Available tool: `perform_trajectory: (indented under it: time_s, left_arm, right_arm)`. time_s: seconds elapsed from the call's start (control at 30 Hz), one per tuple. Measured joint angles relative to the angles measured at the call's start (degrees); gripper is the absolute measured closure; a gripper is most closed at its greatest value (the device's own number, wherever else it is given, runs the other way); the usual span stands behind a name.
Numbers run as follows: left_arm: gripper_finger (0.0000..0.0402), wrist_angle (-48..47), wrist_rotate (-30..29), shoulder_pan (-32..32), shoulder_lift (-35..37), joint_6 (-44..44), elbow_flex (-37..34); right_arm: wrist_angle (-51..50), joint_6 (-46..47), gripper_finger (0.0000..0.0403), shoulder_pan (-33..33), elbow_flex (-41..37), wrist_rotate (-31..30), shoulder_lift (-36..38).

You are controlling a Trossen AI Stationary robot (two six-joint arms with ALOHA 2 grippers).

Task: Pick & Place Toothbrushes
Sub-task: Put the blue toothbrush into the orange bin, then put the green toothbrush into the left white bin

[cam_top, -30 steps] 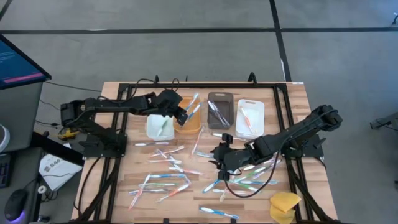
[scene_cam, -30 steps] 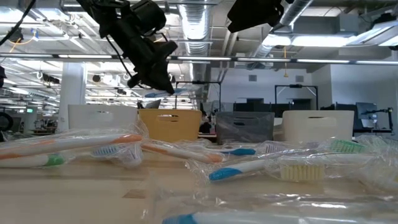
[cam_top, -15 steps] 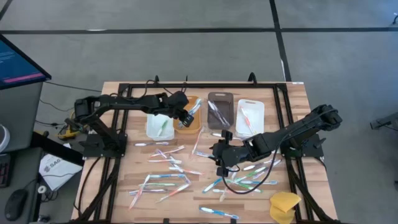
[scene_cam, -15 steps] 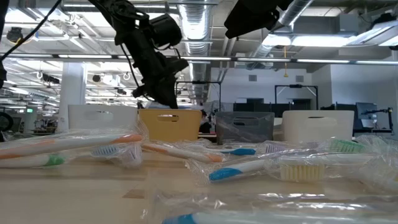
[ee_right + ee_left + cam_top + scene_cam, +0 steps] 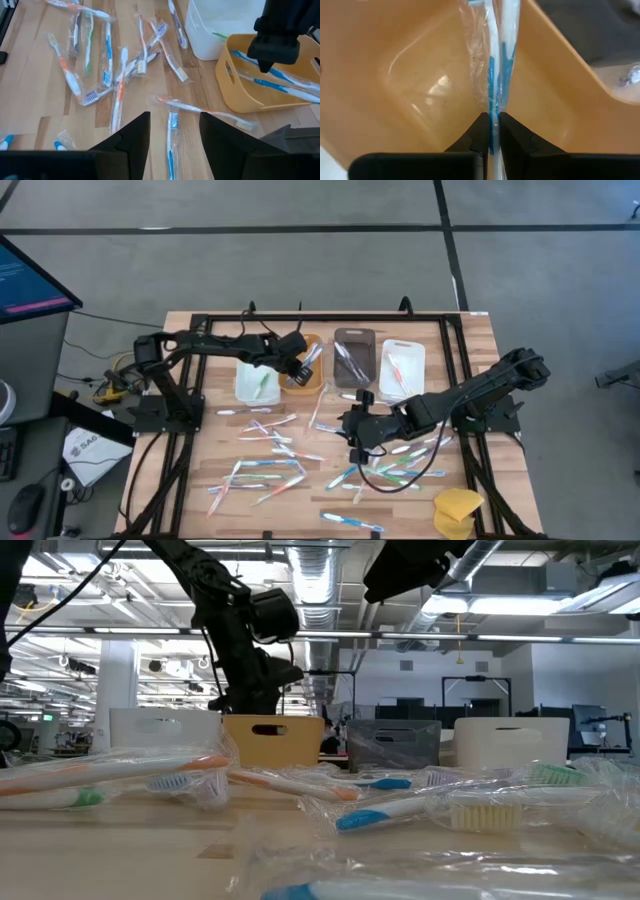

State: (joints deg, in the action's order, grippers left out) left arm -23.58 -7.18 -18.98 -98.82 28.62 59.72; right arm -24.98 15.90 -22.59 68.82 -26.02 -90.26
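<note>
Left gripper [image 5: 491,131] hanging over the orange bin [image 5: 303,375], fingers [image 5: 514,136] pinched nearly together on a wrapped blue-and-white toothbrush [image 5: 495,75]; long axis of that brush running straight away from the fingertips, down into the bin's hollow, far end passing out of the wrist picture. Seen from the right wrist, same gripper [image 5: 272,60] sitting at the bin's rim above one more blue brush [image 5: 280,82] lying lengthwise along the bin floor. Right gripper [image 5: 170,131] hovering high over the middle of the table [image 5: 200,470], fingers [image 5: 127,135] standing well apart and holding nothing, a blue-bristled brush [image 5: 170,137] lying on the wood between them, pointing roughly along the gripper's line of sight. Loose toothbrushes [image 5: 265,465] lying scattered across the front half of the table, axes fanning in many directions. White bin [image 5: 257,383], grey bin [image 5: 353,357] and second white bin [image 5: 402,370] standing in a row with the orange one, each apparently holding a brush or two, though the overhead view being too small to count them.
</note>
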Motion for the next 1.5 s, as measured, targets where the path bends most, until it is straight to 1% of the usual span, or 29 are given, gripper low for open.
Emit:
perform_trajectory:
  time_s: [0.5,0.67,0.77,0.83,0.9,1.03,1.17,1.27,1.37,1.5]
  left_arm:
    - [0.0305,-0.04,0.92,0.04,0.15,0.44,-0.03]
    - [0.0292,-0.06,1.6,0.33,3.06,1.18,-0.04]
    - [0.0291,-0.05,1.5,1.68,6.53,1.24,-0.07]
    - [0.0292,0.04,1.54,3.38,9.18,0.86,-0.07]
    - [0.0293,-0.01,1.45,5.73,12.23,-1.96,-0.57]
    - [0.0295,0.14,0.98,12.31,18.62,-5.9,-3.43]
    - [0.0296,-0.06,0.96,19.46,24.44,-9.21,-8.09]
    - [0.0296,-0.29,0.92,23.38,28.5,-8.62,-12.48]
    - [0.0296,-0.27,0.64,26.18,32.25,-8.79,-17.35]
    - [0.0296,-0.23,0.75,28.16,36.52,-8.74,-23.65]
  right_arm:
    - [0.08,0.2,0.0237,-0.63,0.0,0.0,0.0]
    - [0.08,0.2,0.0236,-1.35,0.0,0.0,0.0]
    - [0.08,0.2,0.0238,-1.52,0.0,0.01,0.0]
    - [0.02,0.21,0.0239,-1.78,0.0,0.0,0.0]
    - [-0.02,0.27,0.0238,-1.84,0.0,0.0,0.0]
    - [-0.34,1.09,0.0236,-2.19,-0.01,0.02,0.0]
    - [-0.32,1.1,0.0238,-2.75,-0.02,0.02,0.0]
    - [-0.14,1.29,0.0239,-3.19,-0.02,0.02,0.0]
    - [-0.14,2.09,0.0238,-3.39,-0.02,0.04,0.0]
    - [-0.1,2.14,0.0236,-3.43,-0.02,0.04,0.0]
